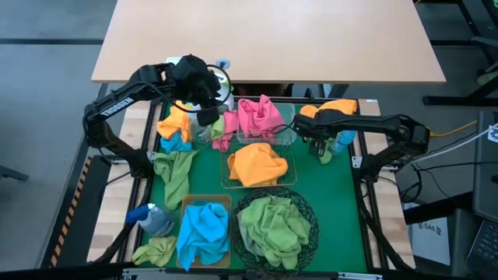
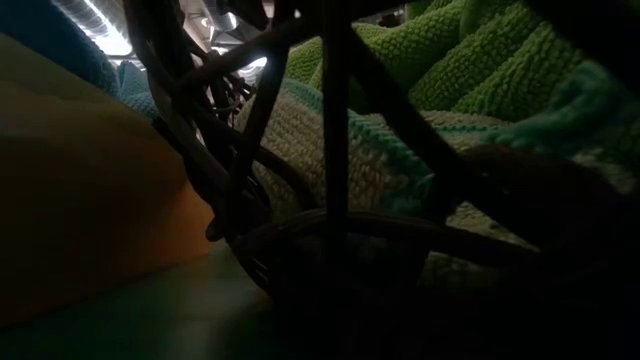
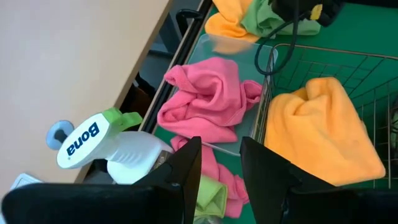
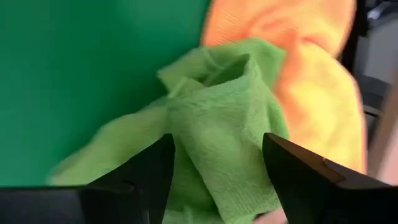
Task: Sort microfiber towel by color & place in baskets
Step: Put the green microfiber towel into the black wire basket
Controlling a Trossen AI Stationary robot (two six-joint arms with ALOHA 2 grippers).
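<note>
Your towels are soft, nubbly microfiber in four colours, and most are already grouped. The green towels (image 1: 274, 224) fill the round black wire-mesh basket (image 1: 310, 208) at the near right of the green mat (image 1: 334, 202); the low view sees little but that mesh and looped green pile pressed against it. Just left of it, the blue towel (image 1: 202, 232) spills from the tan bin (image 1: 187, 204). Behind those, the orange towel (image 3: 323, 127) lies crumpled in a wire basket (image 3: 354, 65), and the pink towel (image 3: 208, 99) sits bunched in the clear basket (image 3: 258, 62) at the far middle.

Loose pieces remain: a green towel on the left (image 1: 175, 167), an orange and blue heap (image 1: 175, 128) behind it, a small green one (image 1: 156, 250) at the near left corner, and at the far right a loose green towel (image 4: 217, 118) lying against another orange one (image 4: 317, 81).

Your right gripper (image 4: 217, 180) hangs right over that loose green towel, fingers spread apart with the cloth between them (not clamped on it). Your left gripper (image 3: 221, 171) is at the far left, fingers apart with nothing between them, above a pink and green scrap (image 3: 214, 186) beside a white spray bottle (image 3: 115, 146). A blue-capped bottle (image 1: 152, 218) lies near left.
</note>
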